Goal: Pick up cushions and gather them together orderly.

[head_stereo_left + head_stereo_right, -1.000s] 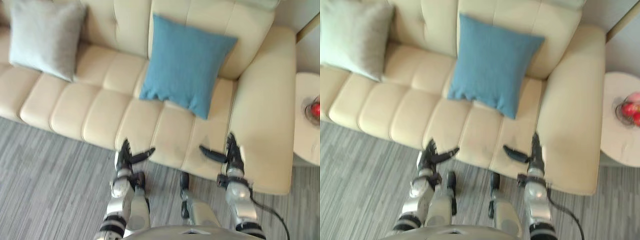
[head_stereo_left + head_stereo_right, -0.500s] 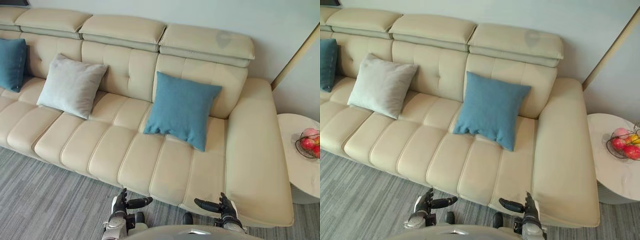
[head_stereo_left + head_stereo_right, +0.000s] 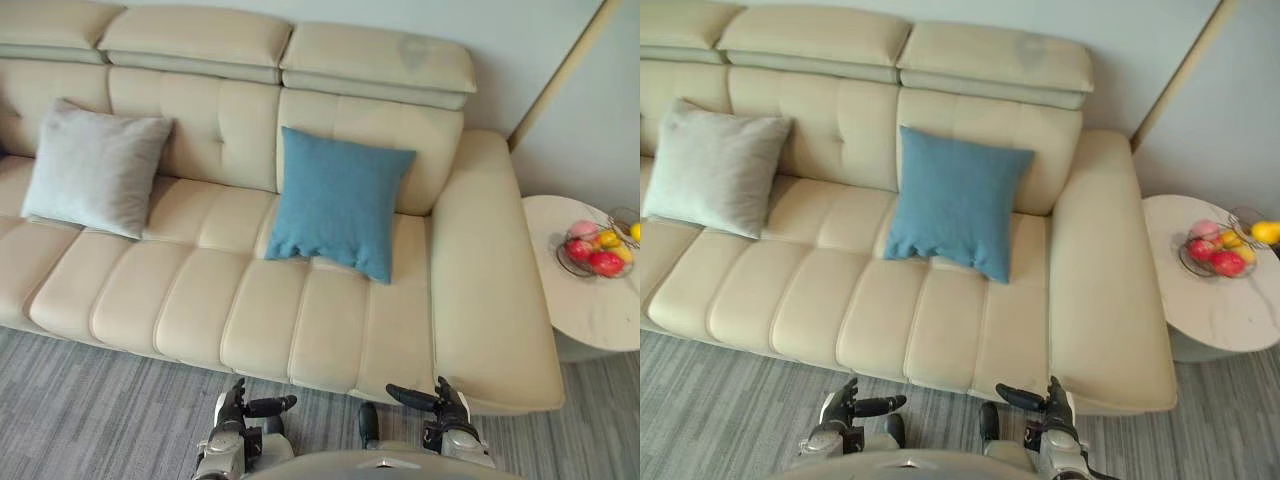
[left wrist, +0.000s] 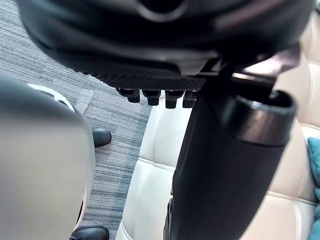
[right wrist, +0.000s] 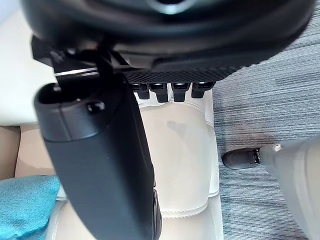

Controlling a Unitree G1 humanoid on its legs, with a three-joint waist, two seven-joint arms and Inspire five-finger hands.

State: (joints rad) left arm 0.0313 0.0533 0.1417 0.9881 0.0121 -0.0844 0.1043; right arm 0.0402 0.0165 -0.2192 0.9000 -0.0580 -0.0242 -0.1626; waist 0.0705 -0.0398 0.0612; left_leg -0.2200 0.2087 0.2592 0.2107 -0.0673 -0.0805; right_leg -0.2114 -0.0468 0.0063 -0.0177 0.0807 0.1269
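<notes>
We're facing the sofa (image 3: 200,290) — left robot hand (image 3: 233,408), right robot hand (image 3: 446,408) hanging released — next probably reaching for the blue cushion (image 3: 338,200).

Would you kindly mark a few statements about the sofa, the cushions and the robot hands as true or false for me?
1. The blue cushion leans against the back of the sofa. True.
2. The grey cushion touches the blue cushion. False: bare seat lies between them.
3. The left robot hand holds a cushion. False: it is open and empty, low in front of the sofa.
4. A fruit bowl stands on the round side table. True.
5. The right robot hand is open. True.
</notes>
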